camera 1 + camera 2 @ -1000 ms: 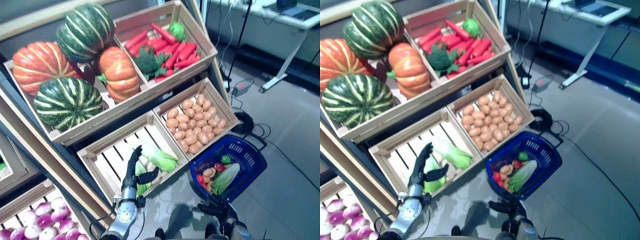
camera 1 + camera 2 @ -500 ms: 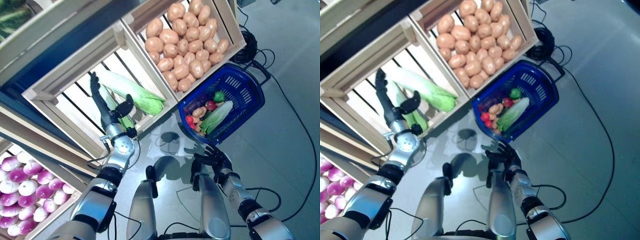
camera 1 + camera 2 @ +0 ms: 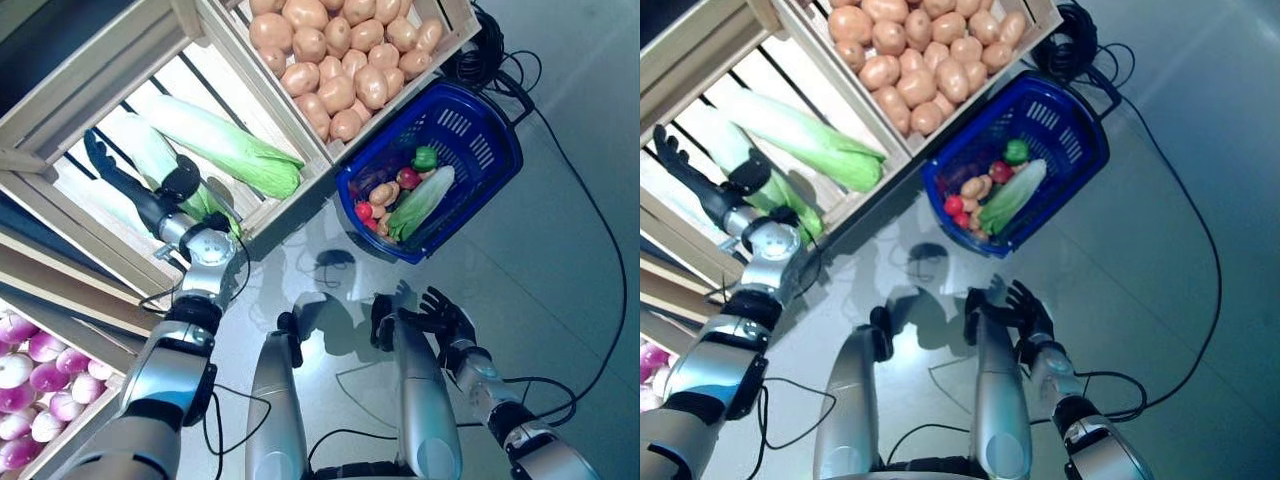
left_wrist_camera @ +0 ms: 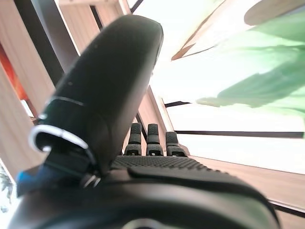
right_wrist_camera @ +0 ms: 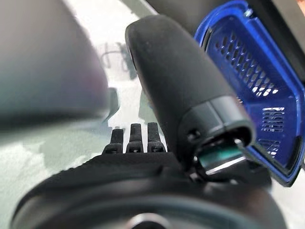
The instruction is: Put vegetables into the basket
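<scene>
From the head cam, L eye: my left hand (image 3: pixel 140 195) sits inside the slatted crate (image 3: pixel 60 130), fingers straight, lying along one cabbage (image 3: pixel 160 165); a second cabbage (image 3: pixel 225 145) lies just beside it. Blue basket (image 3: pixel 490 130) is on the floor by the potato crate (image 3: pixel 345 70), w/ veg already in it. R eye: my right hand (image 3: pixel 1025 310) hangs low over the floor, fingers spread, holding nothing, well apart from the basket. L wrist cam: fingers straight, pale green leaf past the thumb. R wrist cam: fingers straight, basket wall beyond.
</scene>
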